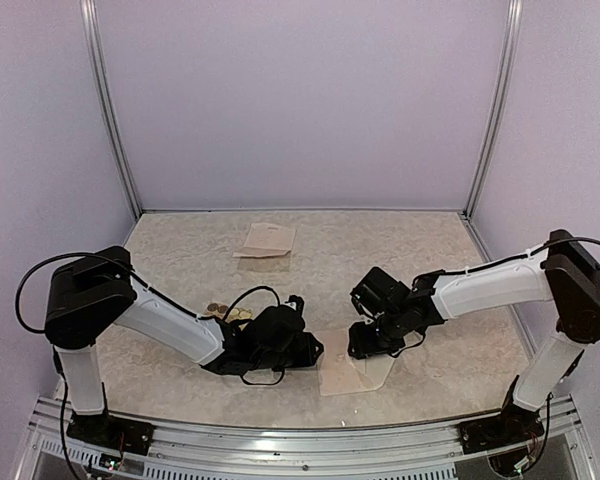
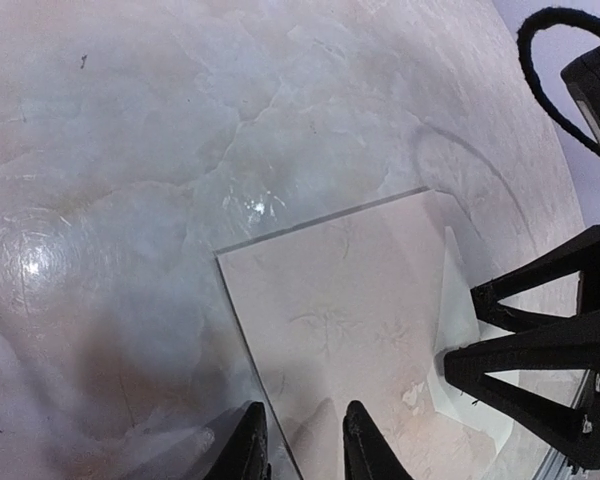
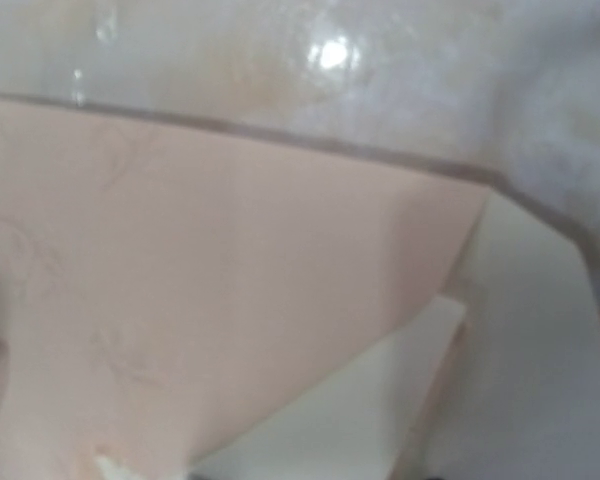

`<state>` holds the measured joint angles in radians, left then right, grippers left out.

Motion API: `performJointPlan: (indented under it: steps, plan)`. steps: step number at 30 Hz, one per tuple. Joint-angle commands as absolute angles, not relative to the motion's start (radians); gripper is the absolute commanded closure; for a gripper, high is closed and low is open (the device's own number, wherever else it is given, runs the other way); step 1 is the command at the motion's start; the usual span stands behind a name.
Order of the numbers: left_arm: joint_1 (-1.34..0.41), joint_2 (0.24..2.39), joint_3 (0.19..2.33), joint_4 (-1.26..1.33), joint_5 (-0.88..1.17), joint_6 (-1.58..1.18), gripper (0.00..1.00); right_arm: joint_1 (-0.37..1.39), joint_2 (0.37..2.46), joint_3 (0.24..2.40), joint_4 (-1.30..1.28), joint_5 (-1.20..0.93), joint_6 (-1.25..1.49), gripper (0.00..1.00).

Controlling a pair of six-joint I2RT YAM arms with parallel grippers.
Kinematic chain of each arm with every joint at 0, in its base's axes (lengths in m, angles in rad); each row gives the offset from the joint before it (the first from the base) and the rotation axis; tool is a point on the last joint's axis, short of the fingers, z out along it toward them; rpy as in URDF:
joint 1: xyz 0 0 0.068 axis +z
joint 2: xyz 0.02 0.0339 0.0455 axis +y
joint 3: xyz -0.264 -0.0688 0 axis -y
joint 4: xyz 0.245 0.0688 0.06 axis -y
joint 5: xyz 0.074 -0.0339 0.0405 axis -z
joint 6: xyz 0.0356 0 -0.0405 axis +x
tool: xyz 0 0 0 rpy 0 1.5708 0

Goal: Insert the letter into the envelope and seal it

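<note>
The pale pinkish envelope (image 1: 340,378) lies flat near the table's front edge, between both grippers. In the left wrist view the envelope (image 2: 340,300) shows faint floral marks, and a white letter (image 2: 462,310) sticks out at its right side. My left gripper (image 2: 302,428) is low over the envelope's left edge, jaws slightly apart, one fingertip over the table and one over the paper. My right gripper (image 2: 460,330) has its black fingers apart at the letter end. The right wrist view is blurred: envelope (image 3: 180,280) and letter (image 3: 380,420) show, but no fingers.
A second pinkish paper (image 1: 267,240) lies at the back of the table. Small round gold and brown stickers (image 1: 228,312) sit beside the left arm. A metal rail (image 1: 300,440) runs along the near edge, and purple walls enclose the table.
</note>
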<state>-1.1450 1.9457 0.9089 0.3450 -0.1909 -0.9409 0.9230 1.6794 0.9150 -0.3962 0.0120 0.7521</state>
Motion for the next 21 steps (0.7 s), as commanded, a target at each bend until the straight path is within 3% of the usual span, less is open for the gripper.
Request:
performJointPlan:
  steps: [1, 13, 21]
  plan:
    - [-1.138, 1.986, 0.92, 0.334, -0.176, -0.937, 0.77, 0.934, 1.706, 0.9, -0.377, 0.002, 0.751, 0.53]
    - [-1.139, 1.998, 0.925, 0.336, -0.173, -0.937, 0.84, 0.936, 1.715, 0.912, -0.358, 0.002, 0.743, 0.7]
    - [-1.141, 2.0, 0.945, 0.318, -0.178, -0.925, 0.84, 0.945, 1.724, 0.924, -0.343, -0.033, 0.746, 0.73]
